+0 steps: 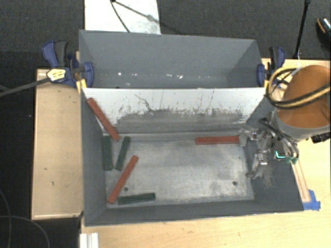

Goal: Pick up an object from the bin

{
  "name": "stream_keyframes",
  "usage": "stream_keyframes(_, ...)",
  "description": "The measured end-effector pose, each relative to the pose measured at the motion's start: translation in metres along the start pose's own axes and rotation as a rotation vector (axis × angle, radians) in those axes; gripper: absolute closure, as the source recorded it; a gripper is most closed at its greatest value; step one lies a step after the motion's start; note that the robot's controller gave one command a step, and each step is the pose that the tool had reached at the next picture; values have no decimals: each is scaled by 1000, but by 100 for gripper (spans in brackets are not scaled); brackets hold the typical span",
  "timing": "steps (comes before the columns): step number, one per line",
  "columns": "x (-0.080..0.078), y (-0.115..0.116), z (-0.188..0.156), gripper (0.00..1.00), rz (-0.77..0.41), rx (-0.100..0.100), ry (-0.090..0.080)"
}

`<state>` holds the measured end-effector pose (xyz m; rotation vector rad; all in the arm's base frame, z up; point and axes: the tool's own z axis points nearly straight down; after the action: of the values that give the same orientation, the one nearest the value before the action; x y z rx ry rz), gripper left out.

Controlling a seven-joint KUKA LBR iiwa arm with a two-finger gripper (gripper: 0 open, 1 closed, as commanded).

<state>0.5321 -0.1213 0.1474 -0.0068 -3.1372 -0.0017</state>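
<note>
My gripper (256, 163) hangs low at the bin's right side, close to the right wall. The thing nearest it is a flat red stick (217, 140), which lies along the foot of the back wall with its right end just left of the gripper. I see nothing held in the gripper.
A second red stick (102, 119) leans in the back left corner. Two dark green sticks (107, 151) (122, 153) lie side by side at the left. A third red stick (123, 179) slants toward the front left corner beside another dark green stick (136, 198).
</note>
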Motion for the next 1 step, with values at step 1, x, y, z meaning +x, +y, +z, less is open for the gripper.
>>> stream_keyframes(1, -52, 73, -8, 0, 35, -2, -13)
